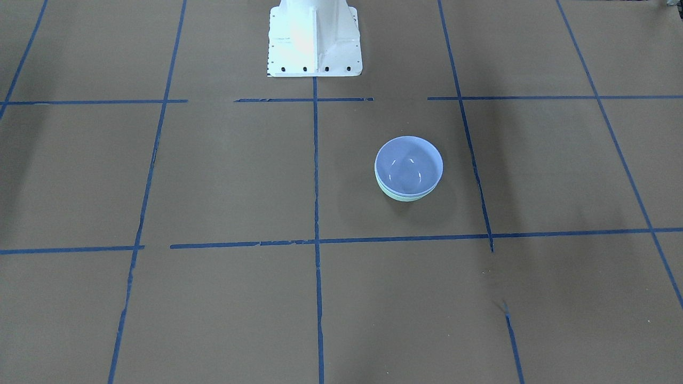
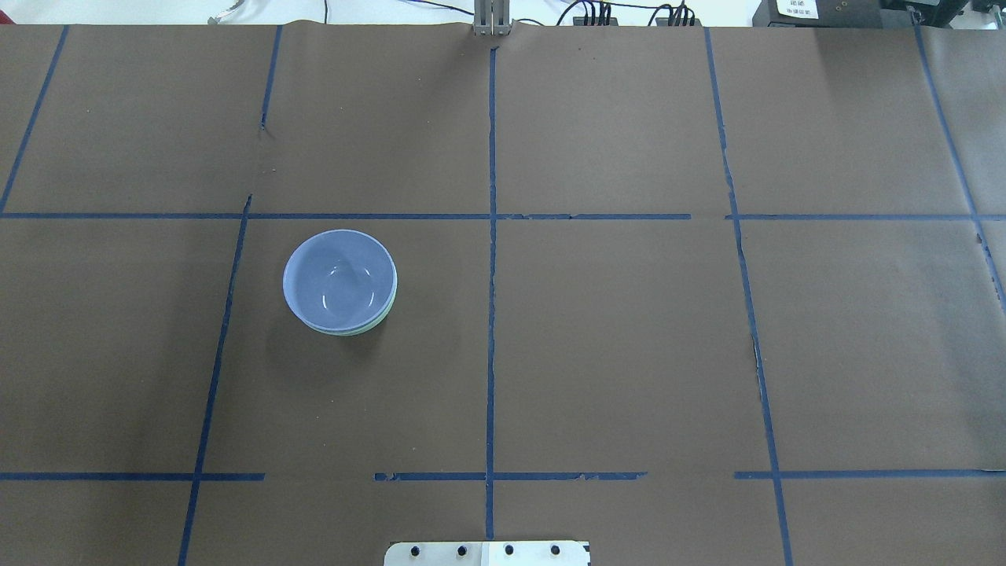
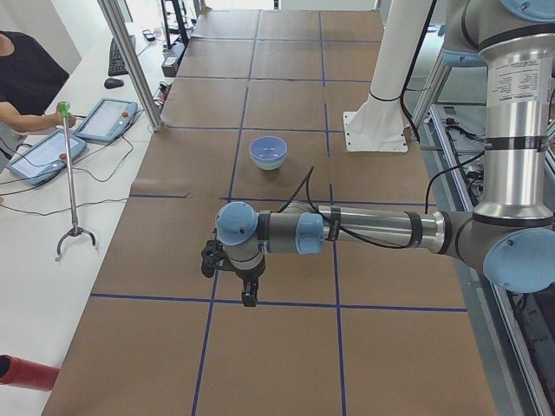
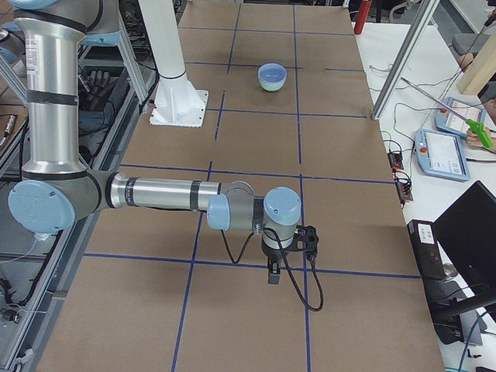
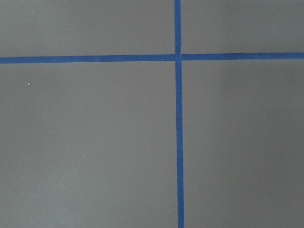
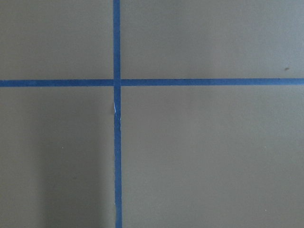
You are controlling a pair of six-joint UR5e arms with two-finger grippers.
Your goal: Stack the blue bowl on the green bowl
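Note:
The blue bowl [image 1: 408,165] sits nested inside the green bowl [image 1: 401,197], and only a thin mint edge of the green bowl shows below it. In the overhead view the blue bowl [image 2: 338,279] and the green bowl's edge [image 2: 376,325] lie left of centre. The stack also shows in the left side view [image 3: 268,152] and the right side view [image 4: 272,75]. My left gripper [image 3: 249,299] and my right gripper [image 4: 273,277] each point down over the table, far from the bowls. They show only in the side views, so I cannot tell whether they are open or shut. Both wrist views show only brown paper and blue tape.
The white robot pedestal [image 1: 315,42] stands at the table's edge. Blue tape lines [image 2: 491,314] grid the brown paper. An operators' bench with tablets [image 3: 104,117], a frame post [image 3: 130,61] and a grabber stick [image 3: 69,173] lies beyond the table.

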